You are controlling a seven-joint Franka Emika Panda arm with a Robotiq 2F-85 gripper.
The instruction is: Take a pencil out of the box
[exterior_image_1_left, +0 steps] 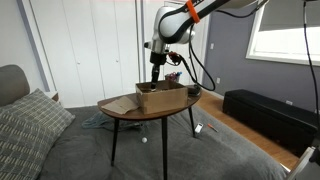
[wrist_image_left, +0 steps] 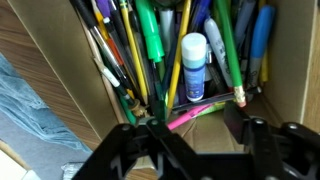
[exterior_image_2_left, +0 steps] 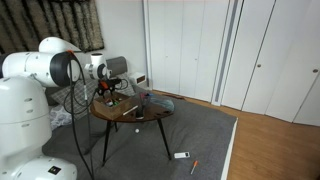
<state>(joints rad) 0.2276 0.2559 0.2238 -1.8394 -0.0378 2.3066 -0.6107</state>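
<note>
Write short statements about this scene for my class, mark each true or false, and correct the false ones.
1. The box holds many pens and pencils. True.
2. The tool is shut on a pencil. False: it is open and holds nothing.
3. The box stands on a round table. True.
4. The tool is off beside the table. False: it hangs over the box.
5. A white tube lies among the pens. True.

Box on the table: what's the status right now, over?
Pincer open, hovering over the box, nothing gripped. Yellow pencil in there among packed pens and markers. White tube right beside it, tight fit.
</note>
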